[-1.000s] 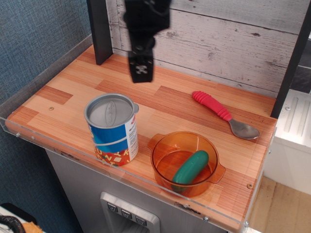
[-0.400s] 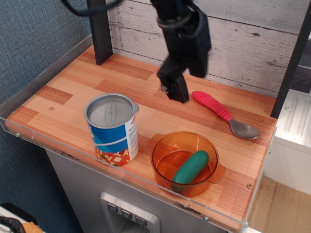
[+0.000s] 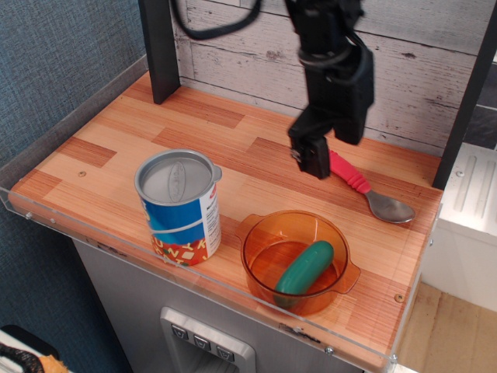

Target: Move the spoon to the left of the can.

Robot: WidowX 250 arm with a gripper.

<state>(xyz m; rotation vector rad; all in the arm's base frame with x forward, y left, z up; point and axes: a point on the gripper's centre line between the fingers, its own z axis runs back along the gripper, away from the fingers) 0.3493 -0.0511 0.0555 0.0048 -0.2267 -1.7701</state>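
Note:
The spoon [image 3: 356, 182] lies at the back right of the wooden counter, with its ribbed red-pink handle pointing back-left and its metal bowl to the front right. My gripper [image 3: 313, 158] hangs low over the far end of the handle and hides its tip. The fingers are seen edge-on as one dark block, so I cannot tell whether they are open or shut. The can [image 3: 180, 206] stands upright at the front left, with a grey lid and a blue, white and red label, well to the left of the spoon.
An orange transparent bowl [image 3: 256, 233] holding a green cucumber-like object [image 3: 304, 266] sits at the front, between the can and the spoon. A clear acrylic rim [image 3: 70, 225] edges the counter. A black post [image 3: 159, 47] stands at the back left, before the plank wall.
My gripper has moved right and down, from above the middle back of the counter to the far end of the spoon's handle. The spoon, can and bowl have not moved.

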